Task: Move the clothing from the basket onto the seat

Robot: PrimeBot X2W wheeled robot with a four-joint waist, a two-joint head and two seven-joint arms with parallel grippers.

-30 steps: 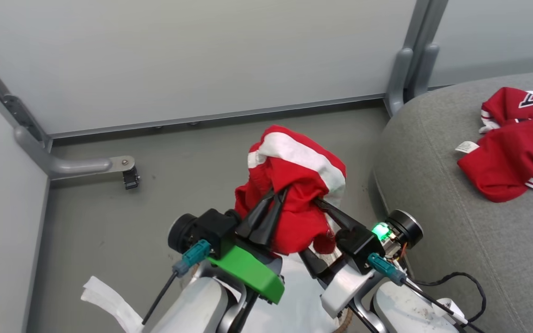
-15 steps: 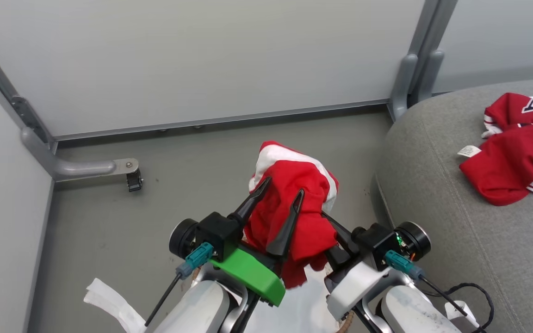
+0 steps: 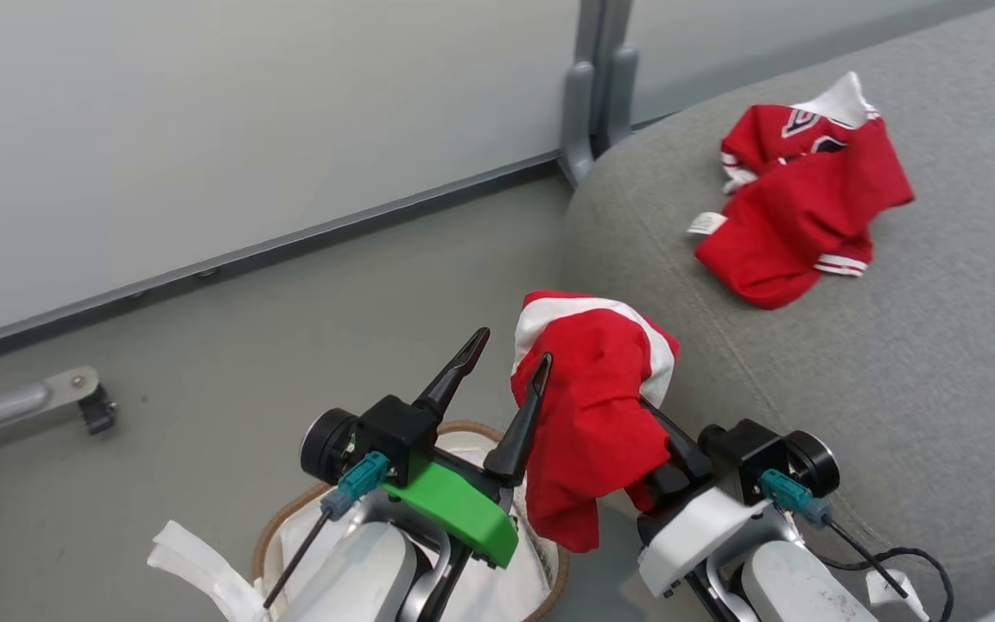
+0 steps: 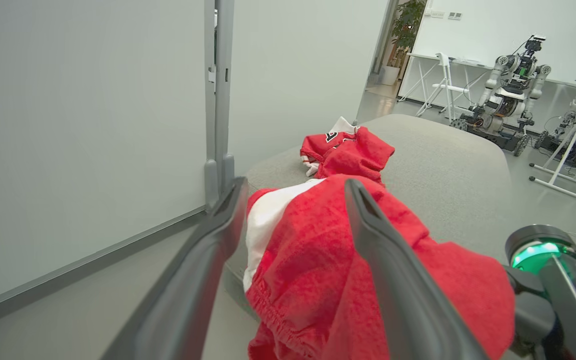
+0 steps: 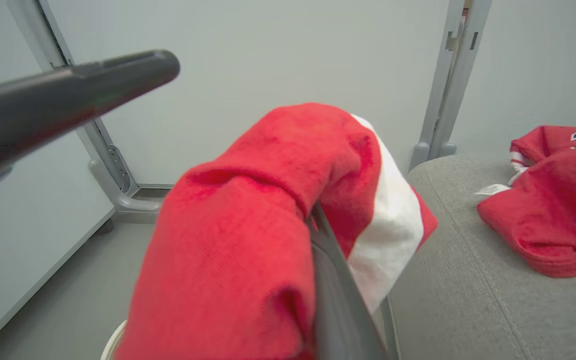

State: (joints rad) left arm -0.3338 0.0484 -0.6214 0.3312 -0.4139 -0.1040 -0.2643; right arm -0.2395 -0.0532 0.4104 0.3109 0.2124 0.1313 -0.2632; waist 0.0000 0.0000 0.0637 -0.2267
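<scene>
Clothing (image 3: 592,406) hung clenched in the right tool (image 3: 655,416), left tool (image 3: 506,363) released, and likely needed carrying fully over the seat (image 3: 808,406).

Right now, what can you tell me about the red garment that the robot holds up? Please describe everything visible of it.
The red garment is soft, knit-looking cloth with a broad white stripe along its upper fold. It is crumpled and bunched over the right gripper, which seems closed on it. Its lower end hangs free near the basket rim, beside the edge of the grey sofa. The open left gripper stands next to it, one finger close at the cloth's side.
</scene>
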